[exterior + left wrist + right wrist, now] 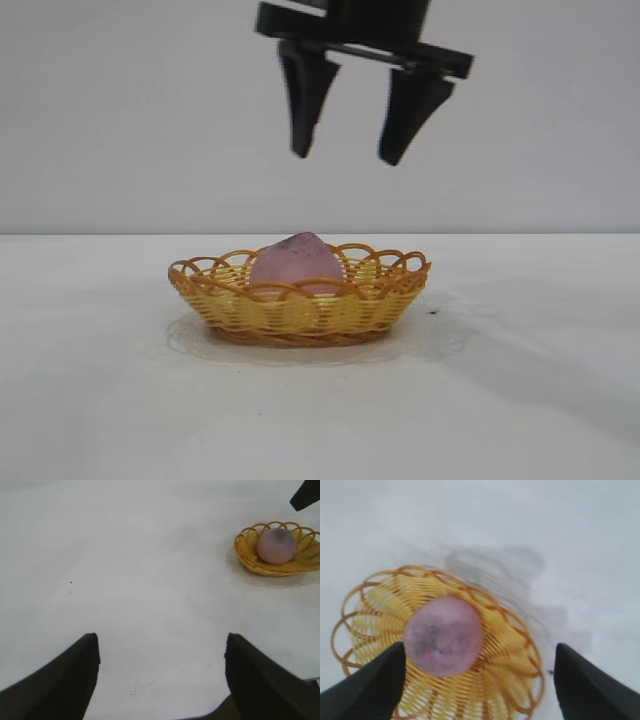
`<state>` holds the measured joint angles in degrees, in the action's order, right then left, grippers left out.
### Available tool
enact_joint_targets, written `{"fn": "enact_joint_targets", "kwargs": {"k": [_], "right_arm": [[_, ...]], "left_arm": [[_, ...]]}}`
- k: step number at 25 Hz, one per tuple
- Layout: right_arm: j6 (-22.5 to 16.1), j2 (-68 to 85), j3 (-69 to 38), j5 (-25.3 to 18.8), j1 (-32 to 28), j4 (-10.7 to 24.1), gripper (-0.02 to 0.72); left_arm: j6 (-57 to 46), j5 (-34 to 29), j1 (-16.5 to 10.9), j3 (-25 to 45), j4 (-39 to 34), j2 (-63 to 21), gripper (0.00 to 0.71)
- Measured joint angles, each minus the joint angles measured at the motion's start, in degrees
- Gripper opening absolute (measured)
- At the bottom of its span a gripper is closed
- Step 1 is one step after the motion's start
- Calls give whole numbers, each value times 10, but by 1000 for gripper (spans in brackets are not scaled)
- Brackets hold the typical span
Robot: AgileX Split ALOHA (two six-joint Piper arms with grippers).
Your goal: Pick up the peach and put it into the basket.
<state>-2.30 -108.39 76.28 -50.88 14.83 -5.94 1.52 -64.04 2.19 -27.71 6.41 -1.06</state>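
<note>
We judge the task to be essentially done: the peach sits inside the basket, resting on the woven floor, with its darker tip rising just above the scalloped rim. Nothing is gripping it. The basket stands flat on the white table, and the peach is the only thing we see in it; it takes up the middle and the left part of the bowl, leaving bare yellow weave around it, most of it on the right side.

The right gripper hangs in the air above the basket, well clear of the peach and slightly to the right of it. Its two dark fingers stand wide apart and hold nothing. From its own wrist camera we look almost straight down onto the peach lying in the basket, with the fingertips flanking the view on either side and no contact with the fruit or the wicker.

The left gripper is off to the side, its jaws also spread wide and empty, pointing across bare table toward the basket, which lies far from it with the peach in it.

What is left, as we read it, is only for the right arm to pull away from the basket; no further handling of the peach looks necessary.
</note>
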Motion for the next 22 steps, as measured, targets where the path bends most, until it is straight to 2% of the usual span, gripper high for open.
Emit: {"fn": "enact_joint_targets", "kwargs": {"k": [4, 8, 12, 15, 19, 22], "right_arm": [[0, 49, -108, 32, -59, 2, 538], [-24, 149, -168, 53, -76, 17, 538], [-53, 269, -211, 50, -80, 42, 538], [-53, 359, -239, 21, -80, 42, 538], [-44, 447, -290, -53, -80, 48, 538], [-44, 519, -337, -90, -80, 50, 538]], "left_arm": [[0, 0, 0, 0, 0, 0, 524], [0, 0, 0, 0, 0, 0, 524], [0, 0, 0, 0, 0, 0, 524], [0, 0, 0, 0, 0, 0, 524], [0, 0, 0, 0, 0, 0, 524], [0, 0, 0, 0, 0, 0, 524]]}}
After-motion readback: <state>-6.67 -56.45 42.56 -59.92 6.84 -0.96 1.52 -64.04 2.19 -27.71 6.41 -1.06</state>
